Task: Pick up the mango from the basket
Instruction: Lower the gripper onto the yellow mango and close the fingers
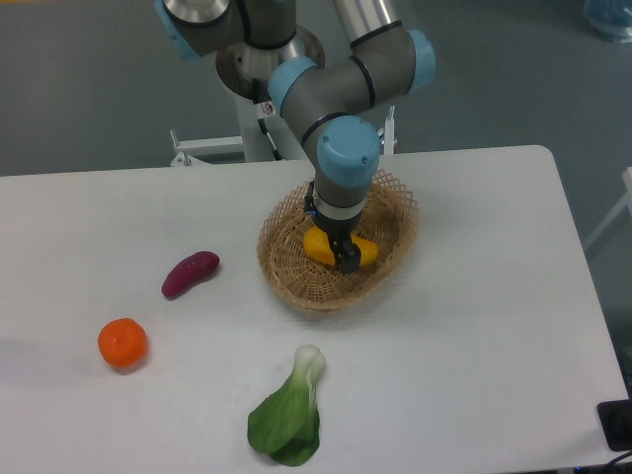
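Observation:
The mango [363, 252] is a glossy yellow-orange oblong fruit lying inside the woven tan wicker basket [286, 267] at the middle of the white table. My gripper [342, 255] points straight down into the basket with its dark fingers on either side of the mango's middle. The fingers look closed against the fruit. The mango still seems to rest on the basket floor. The wrist hides part of the mango and the basket's far rim.
A purple sweet potato [190, 274] lies left of the basket. A round orange tangerine [122, 343] sits further left and nearer. A green bok choy [286, 415] lies in front of the basket. The arm's base [267, 59] stands behind the table.

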{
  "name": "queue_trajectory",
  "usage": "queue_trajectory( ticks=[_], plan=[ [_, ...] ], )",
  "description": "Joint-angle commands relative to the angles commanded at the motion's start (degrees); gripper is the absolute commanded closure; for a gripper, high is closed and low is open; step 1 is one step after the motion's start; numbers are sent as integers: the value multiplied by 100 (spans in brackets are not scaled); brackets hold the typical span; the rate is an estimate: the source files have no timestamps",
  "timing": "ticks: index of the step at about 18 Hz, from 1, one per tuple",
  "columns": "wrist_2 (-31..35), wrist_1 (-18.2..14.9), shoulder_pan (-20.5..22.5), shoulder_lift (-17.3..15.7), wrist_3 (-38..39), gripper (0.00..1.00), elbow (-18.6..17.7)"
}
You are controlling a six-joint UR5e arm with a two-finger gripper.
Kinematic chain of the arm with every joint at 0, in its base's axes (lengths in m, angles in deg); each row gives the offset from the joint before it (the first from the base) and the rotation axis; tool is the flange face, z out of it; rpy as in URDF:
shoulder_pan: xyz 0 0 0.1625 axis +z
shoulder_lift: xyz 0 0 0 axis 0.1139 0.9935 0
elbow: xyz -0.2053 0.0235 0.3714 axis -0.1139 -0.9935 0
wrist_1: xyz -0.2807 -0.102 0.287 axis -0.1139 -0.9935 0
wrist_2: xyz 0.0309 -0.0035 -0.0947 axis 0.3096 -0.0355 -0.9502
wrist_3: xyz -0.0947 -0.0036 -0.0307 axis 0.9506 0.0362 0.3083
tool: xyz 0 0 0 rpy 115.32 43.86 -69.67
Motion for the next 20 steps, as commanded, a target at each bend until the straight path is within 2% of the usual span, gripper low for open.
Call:
queue_trajectory(
  ticks=[6, 12, 18, 19, 20],
  plan=[
    [9, 17, -9, 149, 9, 1, -27],
    [149, 685, -9, 158, 9, 14, -308],
    [115, 677, 0, 141, 79, 58, -247],
    [106, 668, 0, 132, 88, 64, -229],
    [97, 651, 0, 123, 88, 67, -212]
  ],
)
